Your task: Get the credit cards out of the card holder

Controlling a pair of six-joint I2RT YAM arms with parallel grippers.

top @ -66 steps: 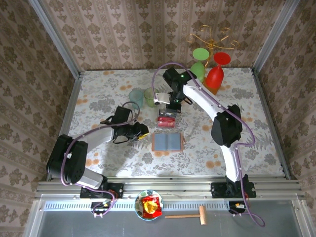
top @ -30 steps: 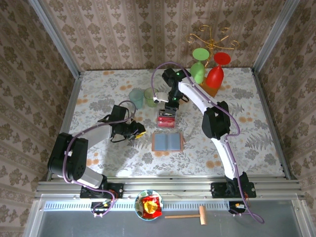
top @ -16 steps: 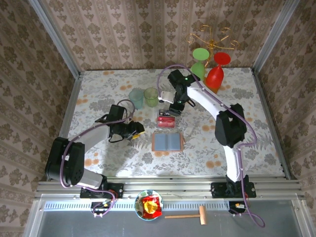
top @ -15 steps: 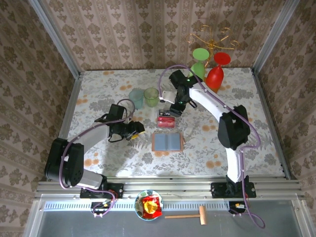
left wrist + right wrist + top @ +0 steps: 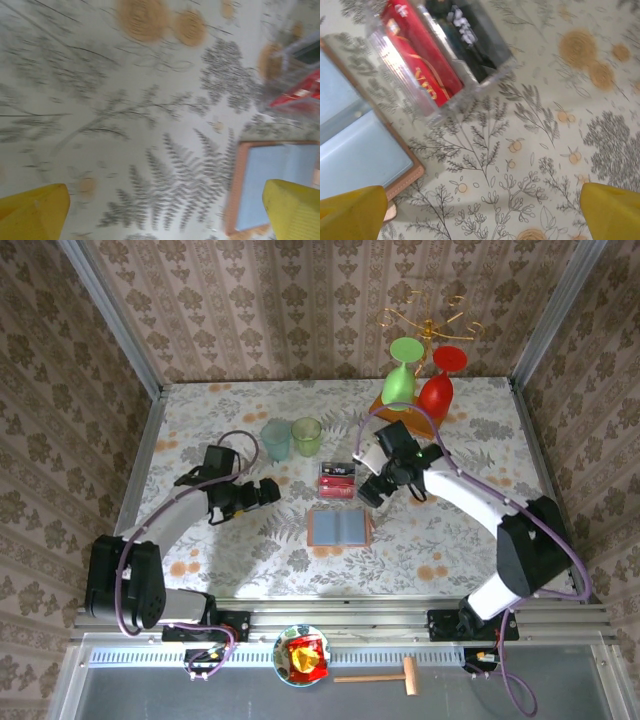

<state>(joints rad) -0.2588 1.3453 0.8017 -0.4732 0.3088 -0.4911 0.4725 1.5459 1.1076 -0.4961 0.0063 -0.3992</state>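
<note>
Flowery wallpaper (image 5: 250,310) stands all round the flowery surface (image 5: 200,430) where I work. Just a moment ago my right fingers (image 5: 612,210) were over the credit cards (image 5: 338,481), and my left fingers (image 5: 30,212) were close to the left side of the card holder (image 5: 339,527). Now both pairs have spread wide apart and hold nothing. Both arms have pulled away too, one to the left of the card holder and one to its right. The credit cards lie in a small pile in a clear tray (image 5: 434,111), just past the far edge of the card holder. The card holder lies open and flat, grey-blue side up, and I can see no card in its pockets. So I think the job is done, or very nearly. One red card has gold writing on it and the dark card has white marks, but they are too blurry for me to read.
</note>
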